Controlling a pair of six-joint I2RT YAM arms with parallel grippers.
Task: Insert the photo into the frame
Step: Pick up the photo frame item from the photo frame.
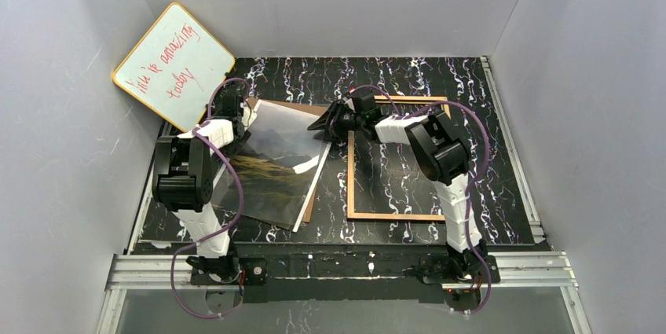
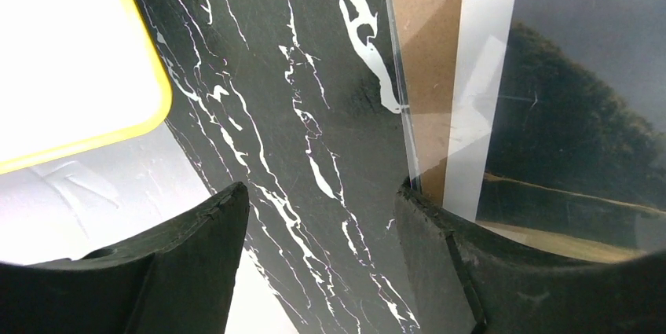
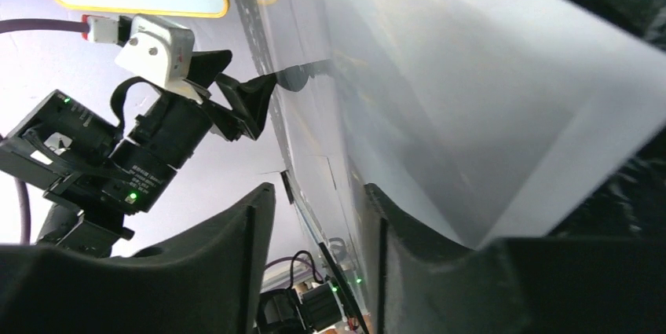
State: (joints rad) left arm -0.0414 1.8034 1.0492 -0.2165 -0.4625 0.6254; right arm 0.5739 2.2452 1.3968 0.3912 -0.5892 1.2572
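Between photo [image 1: 271, 163] and frame [image 1: 397, 217], the right gripper [image 1: 330, 123] sits at the photo's far right corner, fingers apart; the frame lies just rightward.

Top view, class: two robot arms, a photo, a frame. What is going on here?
The photo lies on a brown backing panel, left of the frame, white glare near its right edge. The frame lies flat, wood side up, bare table showing through it. The right hand straddles a thin sheet edge at the photo's far right corner; the left hand hangs open by the far left corner, holding nothing.
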